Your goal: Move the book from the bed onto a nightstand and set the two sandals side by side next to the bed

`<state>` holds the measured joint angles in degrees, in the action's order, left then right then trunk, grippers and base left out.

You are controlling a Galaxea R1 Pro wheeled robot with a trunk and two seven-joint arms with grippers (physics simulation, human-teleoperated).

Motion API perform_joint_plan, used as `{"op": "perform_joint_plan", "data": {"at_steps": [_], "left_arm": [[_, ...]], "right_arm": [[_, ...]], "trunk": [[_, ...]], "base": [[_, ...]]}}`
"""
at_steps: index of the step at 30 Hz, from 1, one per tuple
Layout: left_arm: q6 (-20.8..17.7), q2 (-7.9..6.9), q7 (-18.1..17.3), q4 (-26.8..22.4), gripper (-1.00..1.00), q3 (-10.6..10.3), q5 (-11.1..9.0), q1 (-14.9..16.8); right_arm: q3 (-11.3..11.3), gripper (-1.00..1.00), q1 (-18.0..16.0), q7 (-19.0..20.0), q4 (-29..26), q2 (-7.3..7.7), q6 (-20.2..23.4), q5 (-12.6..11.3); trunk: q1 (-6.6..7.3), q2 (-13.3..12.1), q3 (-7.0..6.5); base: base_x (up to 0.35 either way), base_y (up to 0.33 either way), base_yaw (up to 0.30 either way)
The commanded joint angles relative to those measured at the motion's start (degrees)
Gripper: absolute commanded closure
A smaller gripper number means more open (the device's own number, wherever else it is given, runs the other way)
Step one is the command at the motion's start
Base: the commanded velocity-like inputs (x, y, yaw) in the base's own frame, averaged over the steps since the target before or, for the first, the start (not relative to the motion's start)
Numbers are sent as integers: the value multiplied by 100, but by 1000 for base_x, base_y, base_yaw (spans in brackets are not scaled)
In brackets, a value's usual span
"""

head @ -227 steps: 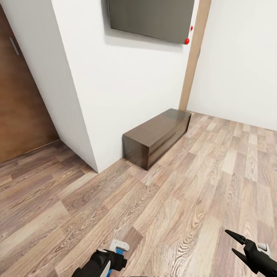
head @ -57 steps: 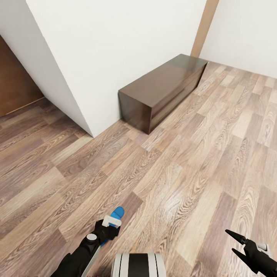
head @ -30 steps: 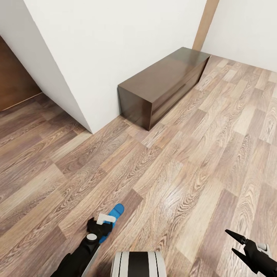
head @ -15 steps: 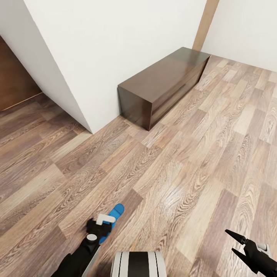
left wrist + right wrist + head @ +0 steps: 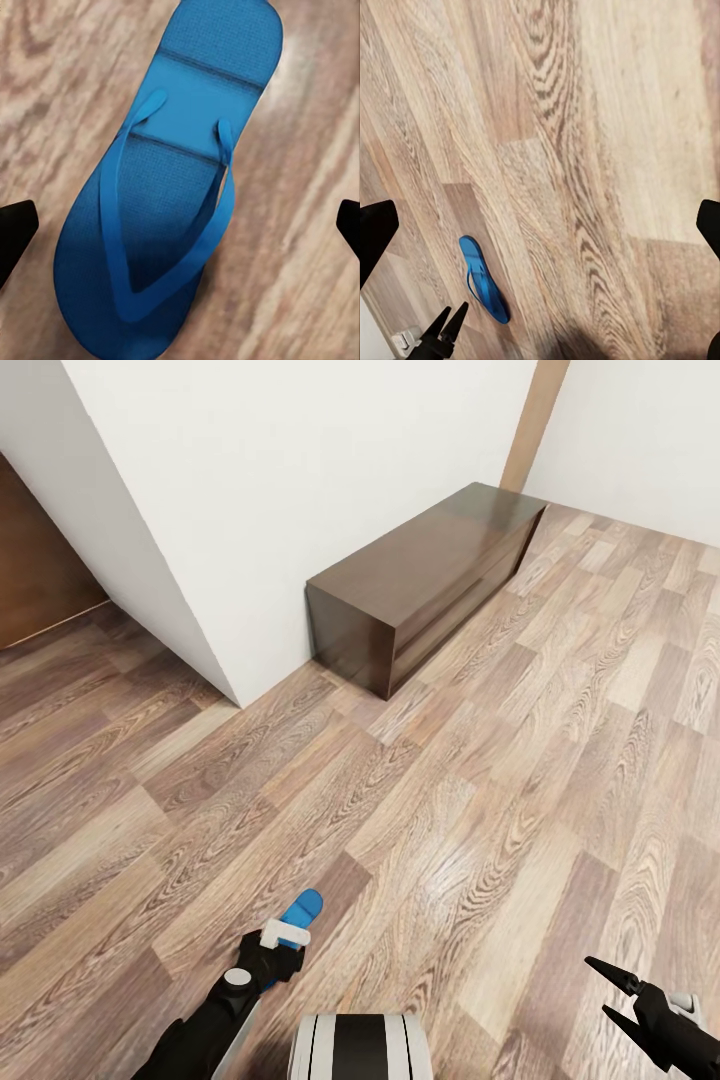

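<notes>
One blue sandal (image 5: 303, 907) lies flat on the wood-plank floor, straps up. It fills the left wrist view as a bright blue sandal (image 5: 169, 187). My left gripper (image 5: 283, 948) hovers right over its near end, open, its black fingertips (image 5: 15, 234) spread wide on either side of the sole. From the right wrist the same sandal (image 5: 484, 289) shows small on the floor beside my left gripper (image 5: 446, 321). My right gripper (image 5: 600, 986) hangs open and empty at the lower right. The bed, the book and the nightstand are out of view.
A long low dark-brown cabinet (image 5: 425, 585) stands against the white wall (image 5: 300, 490) ahead. A wall corner juts out at the left, beside a brown door (image 5: 40, 560). Open plank floor (image 5: 520, 790) stretches to the right. My own trunk (image 5: 360, 1047) is at the bottom edge.
Since the earliest frame the head camera has tilted down, bringing the cabinet higher in view. Over the last second my left gripper shifted slightly over the sandal; sandal and right arm stayed put.
</notes>
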<state>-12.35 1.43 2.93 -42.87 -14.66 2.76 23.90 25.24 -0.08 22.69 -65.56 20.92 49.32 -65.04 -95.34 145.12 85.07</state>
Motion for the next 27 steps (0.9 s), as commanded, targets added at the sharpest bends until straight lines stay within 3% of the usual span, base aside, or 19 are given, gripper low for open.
{"op": "perform_joint_plan", "data": {"at_steps": [1, 8, 22, 27], "left_arm": [[-32, -2, 27, -9, -100, -17, 29, 1], [-36, -5, 21, -11, -100, -11, 32, 1], [-40, -4, 31, -11, -100, -11, 32, 1], [-35, -5, 32, -11, -100, -11, 32, 1]], "right_arm": [[8, -100, -1, 25, -1, 0, 25, 17], [11, -100, -1, 25, -1, 0, 25, 17], [11, -100, -1, 25, -1, 0, 25, 17], [11, -100, -1, 25, 1, 0, 25, 17]], "trunk": [[1, 1, 3], [1, 1, 3], [-35, 20, 313], [-35, 20, 313]], "base": [[0, 0, 0], [0, 0, 0], [0, 0, 0], [0, 0, 0]]}}
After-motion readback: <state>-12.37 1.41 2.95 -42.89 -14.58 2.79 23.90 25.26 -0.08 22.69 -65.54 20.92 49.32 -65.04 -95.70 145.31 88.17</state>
